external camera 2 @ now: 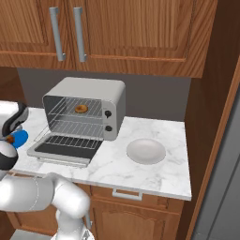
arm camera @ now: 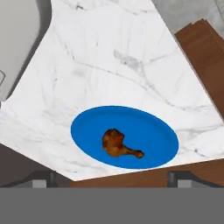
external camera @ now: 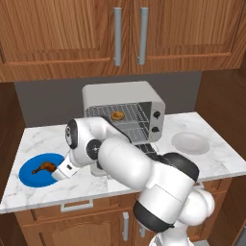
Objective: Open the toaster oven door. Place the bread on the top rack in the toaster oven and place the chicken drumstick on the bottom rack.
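Observation:
The toaster oven [external camera: 126,98] stands at the back of the counter with its door [external camera 2: 65,149] folded down flat. The bread [external camera: 116,115] lies on the top rack [external camera 2: 65,110]; the bottom rack [external camera 2: 75,127] below it is bare. The chicken drumstick [arm camera: 117,143] lies on a blue plate [arm camera: 144,131] at the counter's left front. My gripper [arm camera: 113,178] hangs open above and just short of the plate, with nothing between its fingertips [arm camera: 43,177]. In the left base view my wrist [external camera: 64,169] sits at the plate's right edge, next to the drumstick [external camera: 43,167].
A white plate [external camera: 190,142] rests on the marble counter [external camera: 43,137] right of the oven. My own arm crosses in front of the folded-down door. Wood cabinets hang overhead, and a wood wall [external camera 2: 211,117] closes the right side.

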### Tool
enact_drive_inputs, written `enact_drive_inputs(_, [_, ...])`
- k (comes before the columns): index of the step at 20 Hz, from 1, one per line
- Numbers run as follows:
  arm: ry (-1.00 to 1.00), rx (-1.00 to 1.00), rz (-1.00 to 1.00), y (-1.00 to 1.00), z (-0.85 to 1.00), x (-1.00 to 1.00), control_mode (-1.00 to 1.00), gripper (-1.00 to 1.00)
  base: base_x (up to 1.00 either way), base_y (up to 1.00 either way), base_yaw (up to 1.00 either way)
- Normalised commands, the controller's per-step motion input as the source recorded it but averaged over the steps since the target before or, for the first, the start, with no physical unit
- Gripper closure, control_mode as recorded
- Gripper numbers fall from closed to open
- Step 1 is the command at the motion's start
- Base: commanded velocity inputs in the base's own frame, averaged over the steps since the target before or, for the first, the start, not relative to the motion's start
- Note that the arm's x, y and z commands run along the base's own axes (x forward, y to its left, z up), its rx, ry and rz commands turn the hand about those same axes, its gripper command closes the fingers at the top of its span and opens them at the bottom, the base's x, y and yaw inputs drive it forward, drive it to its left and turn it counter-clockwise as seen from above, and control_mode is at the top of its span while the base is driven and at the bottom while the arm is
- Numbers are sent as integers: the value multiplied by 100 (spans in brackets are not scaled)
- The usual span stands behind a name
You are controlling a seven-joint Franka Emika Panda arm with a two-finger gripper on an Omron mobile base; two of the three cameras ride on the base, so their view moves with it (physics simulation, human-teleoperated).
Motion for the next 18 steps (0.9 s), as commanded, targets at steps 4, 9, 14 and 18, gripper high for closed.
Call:
enact_drive_inputs(4, [31, -12, 0, 17, 30, 10, -100, -100, 0, 0, 0])
enact_drive_inputs(9, [27, -14, 0, 41, 20, 7, -100, -100, 0, 0, 0])
enact_drive_inputs(14, [22, -16, 0, 51, 40, 13, -100, -100, 0, 0, 0])
enact_drive_inputs(18, [18, -16, 0, 46, 66, 8, -100, -100, 0, 0, 0])
